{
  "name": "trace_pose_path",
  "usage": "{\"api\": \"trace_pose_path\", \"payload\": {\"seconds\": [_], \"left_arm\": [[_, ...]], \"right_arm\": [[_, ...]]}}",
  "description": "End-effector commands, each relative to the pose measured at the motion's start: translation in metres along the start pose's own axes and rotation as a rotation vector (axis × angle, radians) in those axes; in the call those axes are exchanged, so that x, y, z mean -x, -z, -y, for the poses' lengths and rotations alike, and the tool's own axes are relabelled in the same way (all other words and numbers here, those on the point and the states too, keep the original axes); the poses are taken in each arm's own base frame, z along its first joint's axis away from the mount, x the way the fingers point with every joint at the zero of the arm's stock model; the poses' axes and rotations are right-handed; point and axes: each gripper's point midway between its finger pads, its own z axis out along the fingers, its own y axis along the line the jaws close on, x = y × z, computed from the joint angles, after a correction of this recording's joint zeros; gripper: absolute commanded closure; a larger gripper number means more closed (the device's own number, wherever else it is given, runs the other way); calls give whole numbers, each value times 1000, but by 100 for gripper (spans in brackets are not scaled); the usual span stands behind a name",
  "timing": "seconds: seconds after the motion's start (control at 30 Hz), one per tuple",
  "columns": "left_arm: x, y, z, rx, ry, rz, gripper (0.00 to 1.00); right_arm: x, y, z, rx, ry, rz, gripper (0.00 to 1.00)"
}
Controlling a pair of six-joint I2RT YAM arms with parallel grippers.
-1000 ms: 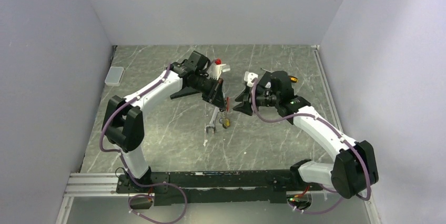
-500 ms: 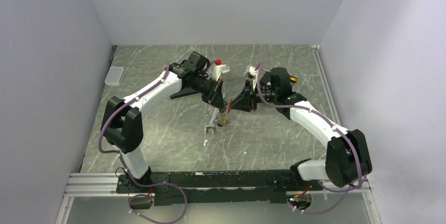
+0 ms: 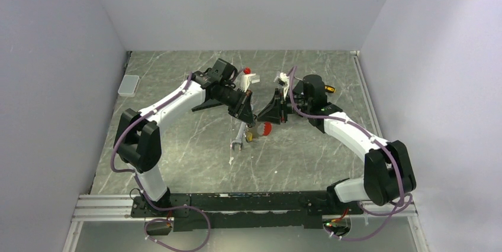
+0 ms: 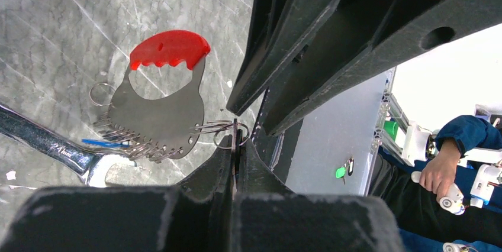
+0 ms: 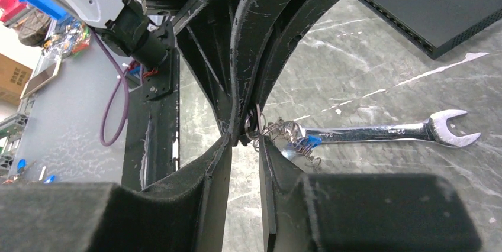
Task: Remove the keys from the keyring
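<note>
At the far left edge of the tabletop (image 3: 195,157) one flat grey box (image 3: 128,85) is lying, well apart from everything else. One flat black box (image 5: 438,3) is lying under the left arm, left of the middle.

The left claw (image 4: 235,145) is pointing down near the middle of the tabletop. Its two fingers are pressed together and are pinching the thin metal ring (image 4: 228,135) of the keyring (image 4: 160,107).

Just beside it one long silver wrench (image 5: 379,132) is lying flat, its open end pointing to the near side. Small marks are stamped on its shaft, but they are too small to read.

The keys (image 5: 293,136) are hanging in one tight bunch along the lower edge of the keyring, over the near end of the wrench. They are too thin and too crowded to count; one blue part is showing among them. The keyring itself is one grey plate with one red curved top, and it is staying just right of the wrench, between the two claws. One more small ring (image 4: 100,93) is showing at its left side.

The right claw (image 5: 247,142) is meeting the left claw tip to tip at the thin ring. A narrow gap is showing between its fingers, and I cannot tell if they are gripping the ring. The black fingers of both claws are hiding part of the ring.

Behind the right arm one small orange object (image 3: 329,89) is lying.
</note>
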Motion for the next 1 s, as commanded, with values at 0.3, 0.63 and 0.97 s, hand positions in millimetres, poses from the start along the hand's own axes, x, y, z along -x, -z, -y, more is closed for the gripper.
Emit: {"api": "trace_pose_path", "payload": {"seconds": [0.3, 0.63, 0.97], "left_arm": [[8, 10, 26, -61, -77, 35, 100], [9, 10, 27, -65, -75, 35, 100], [8, 11, 29, -70, -78, 38, 100]], "right_arm": [[-3, -7, -1, 68, 14, 3, 73], [-5, -13, -6, 104, 6, -4, 77], [-9, -15, -3, 103, -19, -15, 73]]}}
